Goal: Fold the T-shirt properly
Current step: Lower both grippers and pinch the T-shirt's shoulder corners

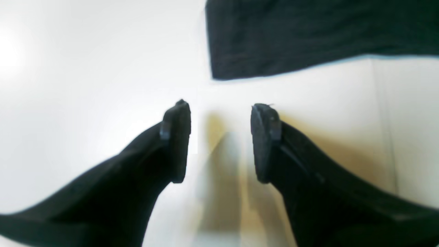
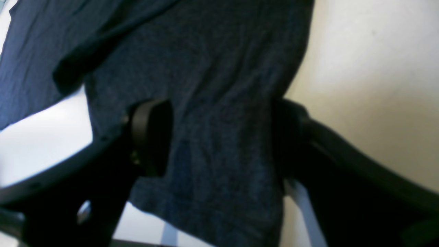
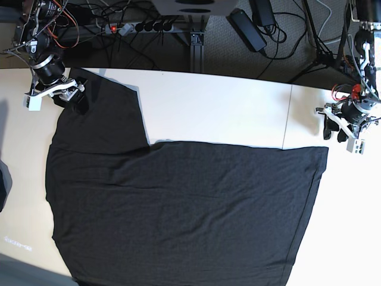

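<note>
T-shirt [image 3: 184, 202]: matt black cloth; tabletop [image 3: 232, 107]: smooth, glossy white.

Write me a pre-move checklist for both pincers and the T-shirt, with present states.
1. Left pincer open: ok.
2. Right pincer open: ok.
3. Right pincer positioned over the sleeve: ok, its fingers are above the fabric.
4. Left pincer positioned over the black T-shirt: not ok, it is beside the shirt's corner, over bare table.
5. T-shirt folded: not ok, its body is spread out.
6. Far end of the T-shirt flat: cannot tell, the base view cuts it off.

Base view (high) facing arms
</note>
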Robot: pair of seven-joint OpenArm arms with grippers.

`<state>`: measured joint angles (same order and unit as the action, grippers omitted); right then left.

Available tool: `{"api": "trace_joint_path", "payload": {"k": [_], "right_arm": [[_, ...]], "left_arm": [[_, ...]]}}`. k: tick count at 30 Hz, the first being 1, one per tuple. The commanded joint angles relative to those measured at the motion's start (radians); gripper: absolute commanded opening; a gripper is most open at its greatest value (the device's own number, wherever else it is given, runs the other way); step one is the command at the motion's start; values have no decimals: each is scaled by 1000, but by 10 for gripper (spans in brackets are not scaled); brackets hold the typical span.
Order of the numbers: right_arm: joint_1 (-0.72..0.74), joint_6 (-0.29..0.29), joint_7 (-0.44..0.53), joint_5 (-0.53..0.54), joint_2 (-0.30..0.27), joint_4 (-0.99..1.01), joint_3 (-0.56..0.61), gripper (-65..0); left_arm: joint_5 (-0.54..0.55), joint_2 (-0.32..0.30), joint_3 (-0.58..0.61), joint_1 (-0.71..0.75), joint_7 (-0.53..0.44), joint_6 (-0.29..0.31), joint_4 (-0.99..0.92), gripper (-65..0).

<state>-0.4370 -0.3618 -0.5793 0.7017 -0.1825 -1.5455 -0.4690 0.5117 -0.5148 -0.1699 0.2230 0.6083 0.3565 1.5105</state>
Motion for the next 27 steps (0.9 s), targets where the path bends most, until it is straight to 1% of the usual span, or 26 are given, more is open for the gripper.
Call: {"api": "trace_joint_path", "payload": {"k": [1,6,10,13,18,24,27], "right_arm": [[-17,-13,-102,-52,2,11,10,-205],[-17,-13,-102,-51,3,11,10,-205],[-17,-12,-102,-69,3,11,10,-205],[-17,-13,-103,-74,2,11,10,-205],[-17,-13,-103,-74,2,11,10,-205],[-17,-13,-103,-74,2,11,10,-205],[-17,-13,-102,-74,-3,11,9,-205]], "left_arm": [[16,-18,-8,-34,-19,27,-19,-333],[92,-18,-8,-137,8,101,-164,-333],[155,-17,-8,-209,32,109,-270,-333],[181,-17,-8,-258,36,138,-361,-333],[167,-26,-8,-314,46,142,-462,-333],[166,-101,-8,-314,49,141,-463,-333],[177,-120,-8,-315,56,141,-463,-333]]}}
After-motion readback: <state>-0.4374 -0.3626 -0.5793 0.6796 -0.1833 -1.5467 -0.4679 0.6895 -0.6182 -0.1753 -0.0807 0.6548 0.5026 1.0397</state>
